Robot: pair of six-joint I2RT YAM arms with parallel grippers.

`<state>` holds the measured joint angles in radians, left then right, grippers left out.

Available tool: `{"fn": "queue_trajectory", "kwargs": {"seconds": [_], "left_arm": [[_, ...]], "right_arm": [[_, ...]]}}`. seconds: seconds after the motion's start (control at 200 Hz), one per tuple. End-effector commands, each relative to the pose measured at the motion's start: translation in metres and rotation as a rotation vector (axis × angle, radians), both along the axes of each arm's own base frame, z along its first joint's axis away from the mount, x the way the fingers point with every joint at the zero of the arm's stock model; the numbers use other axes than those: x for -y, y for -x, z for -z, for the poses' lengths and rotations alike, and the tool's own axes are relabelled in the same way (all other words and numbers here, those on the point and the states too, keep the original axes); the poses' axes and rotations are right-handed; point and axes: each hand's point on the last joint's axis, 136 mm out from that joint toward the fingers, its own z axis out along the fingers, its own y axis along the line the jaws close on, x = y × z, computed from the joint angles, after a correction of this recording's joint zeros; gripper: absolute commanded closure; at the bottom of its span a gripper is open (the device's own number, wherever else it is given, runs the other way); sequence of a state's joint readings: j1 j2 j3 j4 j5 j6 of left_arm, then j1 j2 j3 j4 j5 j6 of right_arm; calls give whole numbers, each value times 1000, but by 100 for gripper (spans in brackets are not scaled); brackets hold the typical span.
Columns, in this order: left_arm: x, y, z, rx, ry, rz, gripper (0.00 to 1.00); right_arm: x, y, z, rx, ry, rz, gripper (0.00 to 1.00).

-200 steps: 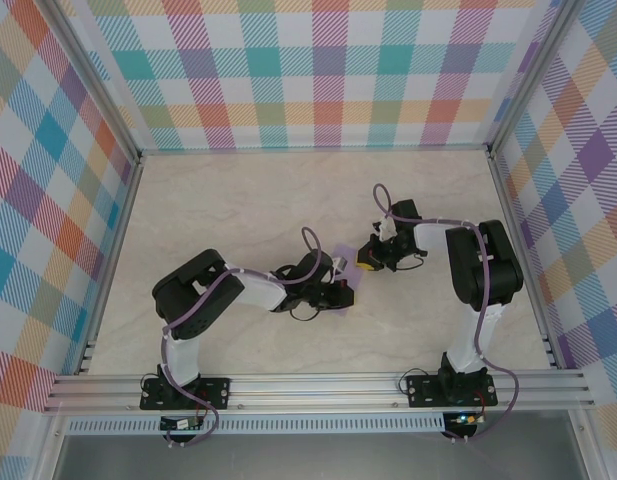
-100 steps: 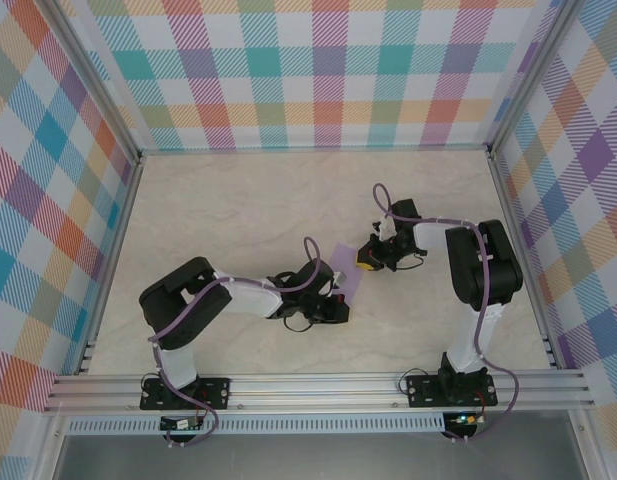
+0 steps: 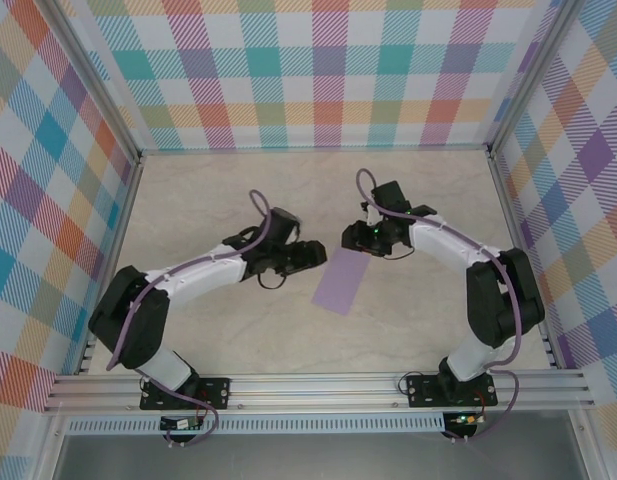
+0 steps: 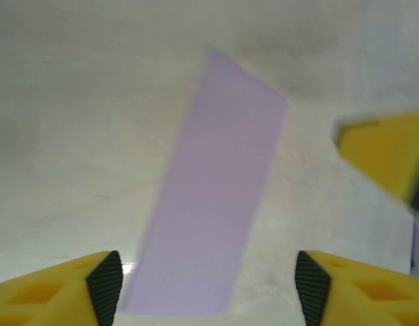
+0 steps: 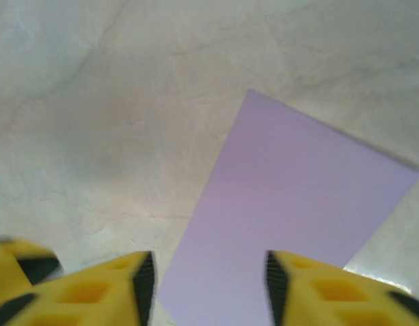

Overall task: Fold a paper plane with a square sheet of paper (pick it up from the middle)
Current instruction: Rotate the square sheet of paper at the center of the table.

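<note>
Just beside left tool [image 3: 325,251] and right tool [image 3: 346,238], both open, empty: flat lavender paper [image 3: 340,282].

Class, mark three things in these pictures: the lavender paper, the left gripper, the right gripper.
lavender paper [image 3: 340,281], top view, middle of the sheet.
left gripper [image 4: 208,285], left wrist view, midway between its fingertips.
right gripper [image 5: 210,285], right wrist view, midway between its fingertips.

The sheet of paper [image 4: 216,197] just ahead of the left tool [image 4: 208,292] is a plain pale lavender against a cream counter [image 3: 228,195] with faint grey marble veins. The left tool and the right tool [image 5: 206,282] both have yellow fingers [image 4: 46,295] with black ribbed pads [image 4: 106,282]. Beyond them, the walls [image 3: 328,70] carry a check of teal, orange, yellow, pink and purple on white.
</note>
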<state>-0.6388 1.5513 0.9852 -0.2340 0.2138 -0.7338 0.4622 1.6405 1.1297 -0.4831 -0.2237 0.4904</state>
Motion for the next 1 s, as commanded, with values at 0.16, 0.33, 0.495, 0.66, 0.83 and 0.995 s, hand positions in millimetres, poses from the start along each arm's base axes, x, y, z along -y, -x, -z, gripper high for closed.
{"fn": "queue_trajectory", "kwargs": {"seconds": [0.16,0.33,0.495,0.66,0.83,0.995], "left_arm": [[-121,9,28,-126,-218,-284,7],[-145,8,33,-154,-206,-352,5],[-146,8,37,-178,-184,-355,4],[-145,7,43,-193,-169,-346,4],[-143,4,46,-200,-160,-339,4],[-144,2,44,-197,-160,-344,4]], "right_arm": [[-6,47,29,-56,318,22,26],[-23,56,55,-123,354,33,22],[-37,46,71,-114,359,-3,24],[-44,56,94,-99,372,-169,28],[-47,90,121,-98,345,-479,36],[-53,89,99,7,321,-636,36]]}}
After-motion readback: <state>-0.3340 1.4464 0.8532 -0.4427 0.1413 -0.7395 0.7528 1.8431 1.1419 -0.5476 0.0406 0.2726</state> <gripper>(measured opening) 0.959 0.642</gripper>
